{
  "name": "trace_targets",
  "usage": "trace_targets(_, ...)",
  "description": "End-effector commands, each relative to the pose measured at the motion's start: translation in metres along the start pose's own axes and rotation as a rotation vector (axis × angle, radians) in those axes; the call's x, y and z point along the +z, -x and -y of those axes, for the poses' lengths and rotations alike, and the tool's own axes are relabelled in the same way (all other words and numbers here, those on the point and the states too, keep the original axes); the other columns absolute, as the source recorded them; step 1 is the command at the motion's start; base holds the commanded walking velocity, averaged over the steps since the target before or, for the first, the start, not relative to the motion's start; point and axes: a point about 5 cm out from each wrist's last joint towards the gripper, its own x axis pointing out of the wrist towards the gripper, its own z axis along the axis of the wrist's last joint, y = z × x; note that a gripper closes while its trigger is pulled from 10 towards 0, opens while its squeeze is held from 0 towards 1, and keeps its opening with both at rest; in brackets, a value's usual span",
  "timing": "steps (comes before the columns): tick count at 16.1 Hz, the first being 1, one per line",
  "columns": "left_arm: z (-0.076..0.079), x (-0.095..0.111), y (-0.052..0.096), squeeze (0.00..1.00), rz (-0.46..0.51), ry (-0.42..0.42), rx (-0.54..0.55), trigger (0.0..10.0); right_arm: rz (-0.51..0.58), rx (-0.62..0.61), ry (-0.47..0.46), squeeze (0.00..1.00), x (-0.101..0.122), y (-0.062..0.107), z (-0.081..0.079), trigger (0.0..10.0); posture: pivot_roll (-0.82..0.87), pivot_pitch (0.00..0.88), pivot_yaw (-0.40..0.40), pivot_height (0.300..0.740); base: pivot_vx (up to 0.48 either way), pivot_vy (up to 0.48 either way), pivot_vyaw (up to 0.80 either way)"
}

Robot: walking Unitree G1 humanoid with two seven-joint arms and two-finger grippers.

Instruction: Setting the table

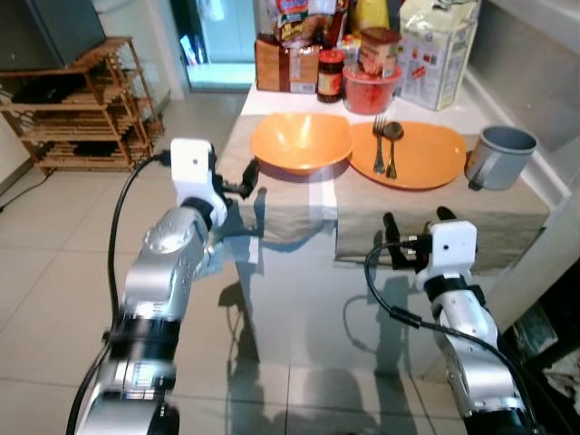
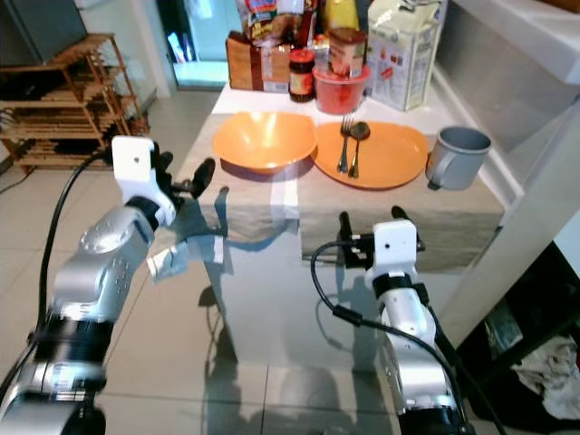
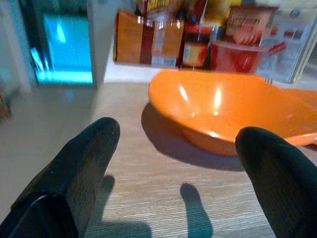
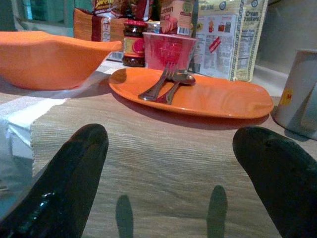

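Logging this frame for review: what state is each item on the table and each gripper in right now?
Bowl: upright, empty, on the mat.
Plate: flat on the mat, fork and spoon on it.
Fork: lying on the plate.
Spoon: lying beside the fork, touching it.
Mug: upright, beside the plate.
Left gripper: open, holding nothing, near the bowl.
Right gripper: open, holding nothing, at the table edge.

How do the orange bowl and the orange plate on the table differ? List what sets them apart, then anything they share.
The orange bowl is deep with raised sides; the orange plate is flat and shallow. The bowl holds nothing, while the plate carries a fork and a spoon. The bowl sits toward the robot's left, the plate toward its right, nearer the grey mug. Both are the same orange and rest side by side on the table.
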Motion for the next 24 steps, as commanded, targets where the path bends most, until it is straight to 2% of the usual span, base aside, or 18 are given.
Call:
trace_targets(1,-0.010,0.019,-0.012,0.00,0.001,0.050,0.010,10.0,0.022,-0.006,-0.003,0.00,0.007,-0.003,-0.001,10.0,-0.09,0.000,0.081,0.740,0.000,0.000,0.00)
trace_targets(2,-0.011,0.024,-0.016,0.00,0.000,0.062,0.010,10.0,0.023,-0.008,-0.003,0.00,0.007,-0.003,-0.001,10.0,-0.09,0.000,0.081,0.740,0.000,0.000,0.00)
trace_targets(4,-0.020,0.053,-0.036,0.00,-0.020,0.103,0.027,10.0,0.019,-0.014,0.000,0.00,0.007,0.001,0.001,10.0,-0.11,0.000,0.089,0.740,0.000,0.000,0.00)
trace_targets(6,-0.020,0.065,-0.045,0.00,-0.061,0.174,0.043,10.0,0.014,-0.022,0.002,0.00,0.006,0.002,0.001,10.0,-0.13,0.000,0.100,0.740,0.000,0.000,0.00)
trace_targets(7,-0.019,0.067,-0.047,0.00,-0.077,0.194,0.039,10.0,0.013,-0.024,0.002,0.00,0.006,0.002,0.001,10.0,-0.13,0.000,0.101,0.740,0.000,0.000,0.00)
trace_targets(9,-0.009,0.060,-0.057,0.00,-0.184,0.282,0.020,10.0,0.007,-0.031,0.005,0.00,0.005,0.007,0.002,10.0,-0.15,0.000,0.109,0.740,0.000,0.000,0.00)
trace_targets(11,-0.007,0.054,-0.058,0.00,-0.234,0.297,0.027,10.0,0.004,-0.031,0.008,0.00,0.006,0.010,0.003,10.0,-0.16,0.000,0.114,0.740,0.000,0.000,0.00)
trace_targets(14,-0.004,0.052,-0.060,0.00,-0.242,0.324,0.026,10.0,-0.002,-0.034,0.014,0.00,0.005,0.016,0.004,10.0,-0.18,0.000,0.126,0.740,0.000,0.000,0.00)
trace_targets(18,0.001,0.068,-0.064,0.00,-0.193,0.369,-0.004,10.0,-0.018,-0.039,0.027,0.00,0.005,0.023,0.006,10.0,-0.19,0.000,0.130,0.740,0.000,0.000,0.00)
trace_targets(22,0.006,0.068,-0.065,0.00,-0.205,0.358,-0.028,10.0,-0.013,-0.034,0.039,0.00,0.008,0.023,0.006,10.0,-0.20,0.000,0.136,0.740,0.000,0.000,0.00)
trace_targets(24,0.007,0.065,-0.066,0.00,-0.217,0.330,-0.021,10.0,0.006,-0.041,0.059,0.00,0.017,0.028,0.013,10.0,-0.23,0.000,0.140,0.740,0.000,0.000,0.00)
